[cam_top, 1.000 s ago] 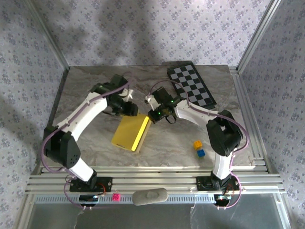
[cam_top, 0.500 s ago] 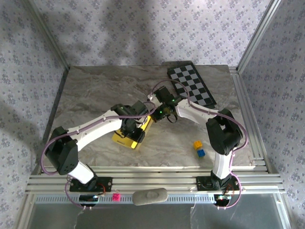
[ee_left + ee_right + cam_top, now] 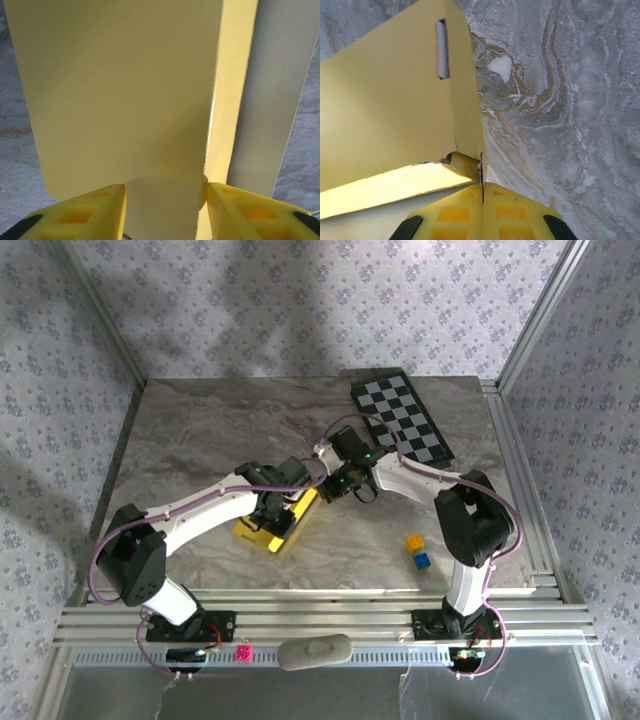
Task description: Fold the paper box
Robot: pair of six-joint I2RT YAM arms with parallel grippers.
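**Box mid-table, both arms on it, a good part of it hidden**

From overhead, the paper box (image 3: 255, 533) lay roughly mid-table, a bit left of centre and nearer the near edge than the far one, turned at an angle. The left arm (image 3: 197, 517) reached right across it. That covered the far part of the top, leaving just the near-left corner and a bright strip down the right side.

The left gripper (image 3: 166, 194) had its fingers (image 3: 85, 212) apart, straddling a small tab (image 3: 165, 220) on the box's edge. The tab filled the gap almost pad to pad. I couldn't tell if it was actually being squeezed, since the close-up was cut off right there. The same view had a pale inner panel (image 3: 272, 100) to the right of the yellow top, both running off the upper edge of the frame.

The right gripper (image 3: 482, 192) was closed at the box's far-right corner, fingers together, with a thin edge of the cardboard pinched in the seam. A slot (image 3: 441, 49) showed in the panel next to it, and the rest of the box ran out of the frame on the left.

For room, the table (image 3: 180, 430) was bare along its left edge and far-left corner. The chequered board (image 3: 403, 418) sat in the far-right corner, well apart from the box. A yellow cube (image 3: 414, 541) touched a blue cube (image 3: 421, 560) toward the near edge, just beside the right arm (image 3: 470, 520).
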